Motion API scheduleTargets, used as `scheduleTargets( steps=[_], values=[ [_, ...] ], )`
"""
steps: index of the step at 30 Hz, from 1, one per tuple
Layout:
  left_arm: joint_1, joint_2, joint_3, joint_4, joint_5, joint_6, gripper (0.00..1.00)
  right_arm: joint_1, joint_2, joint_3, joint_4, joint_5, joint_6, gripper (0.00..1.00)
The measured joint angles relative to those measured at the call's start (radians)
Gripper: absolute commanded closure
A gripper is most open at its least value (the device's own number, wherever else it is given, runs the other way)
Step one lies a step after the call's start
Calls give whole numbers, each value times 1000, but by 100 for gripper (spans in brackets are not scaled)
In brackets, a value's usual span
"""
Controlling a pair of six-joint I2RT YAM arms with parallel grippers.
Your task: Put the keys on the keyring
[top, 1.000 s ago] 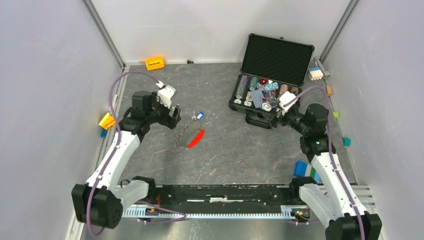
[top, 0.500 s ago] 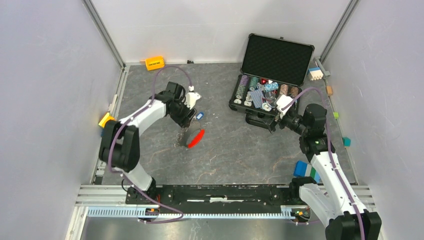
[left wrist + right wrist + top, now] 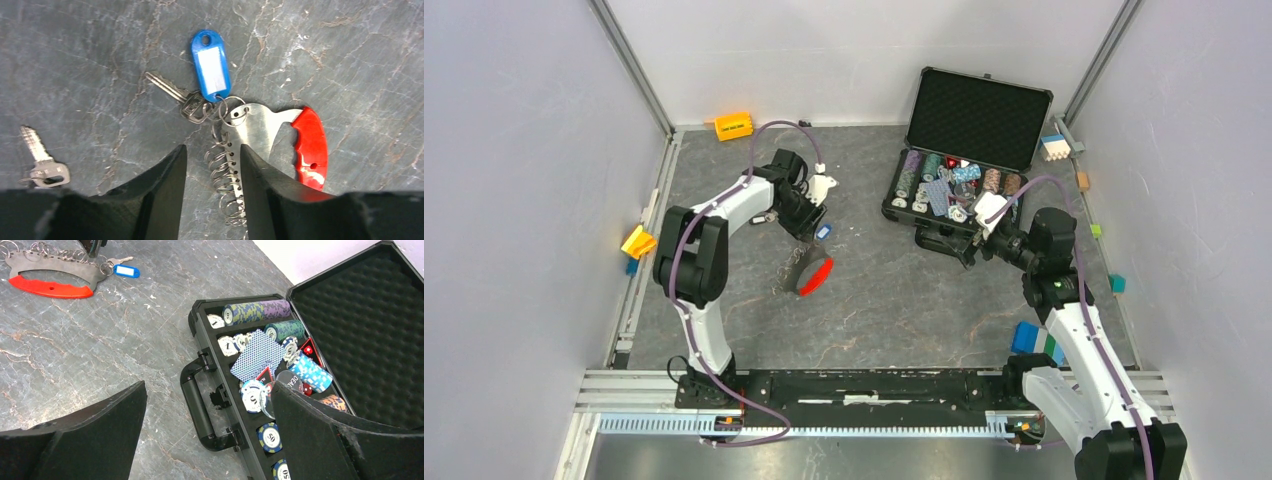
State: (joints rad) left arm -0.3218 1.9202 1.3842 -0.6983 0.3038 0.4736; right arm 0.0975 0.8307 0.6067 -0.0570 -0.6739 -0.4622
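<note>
1. Red-edged keyring (image 3: 280, 135), one: a flat brushed-steel crescent with a glossy red plastic grip. Small wire split rings run along its other edge (overlapping, not countable). It lies flat on the grey marbled table (image 3: 884, 310), just beyond the left fingertips.
2. Right gripper (image 3: 209, 385), one: black wedge fingers spread wide, empty, above the case handle (image 3: 197, 405).
3. Left gripper (image 3: 212, 150), one: two black fingers a narrow gap apart, nothing between them, over the ring row.
4. Tagged key (image 3: 175, 92), one: silver, toothed, with a blue oval tag (image 3: 211, 62) (white insert). Its ring touches the ring in the keyring's end hole; whether they are linked, cannot tell.
5. Loose key (image 3: 42, 160), one: silver, with its own small ring, well apart to the left (two keys in all).
6. Case (image 3: 350, 315), one: black, lid open, egg-crate foam. It holds stacked striped poker chips (image 3: 250, 310) and one blue-patterned card deck (image 3: 255, 355).
7. Orange block (image 3: 733, 126), one, by the far wall.
</note>
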Motion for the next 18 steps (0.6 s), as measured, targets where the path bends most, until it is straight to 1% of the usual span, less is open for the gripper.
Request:
scheduleTargets(
  steps=[7, 11, 14, 16, 18],
  values=[
    [0, 36, 24, -17, 29, -42, 64, 0, 3, 0, -11, -7, -8, 2],
    [0, 72, 45, -18, 38, -58, 68, 0, 3, 0, -12, -7, -13, 2],
    [0, 88, 55, -19, 38, -71, 74, 0, 3, 0, -12, -8, -15, 2],
    [0, 89, 61, -21, 38, -81, 75, 0, 3, 0, -12, -8, -15, 2],
    [0, 89, 63, -21, 38, -85, 73, 0, 3, 0, -12, -8, -16, 2]
  ],
)
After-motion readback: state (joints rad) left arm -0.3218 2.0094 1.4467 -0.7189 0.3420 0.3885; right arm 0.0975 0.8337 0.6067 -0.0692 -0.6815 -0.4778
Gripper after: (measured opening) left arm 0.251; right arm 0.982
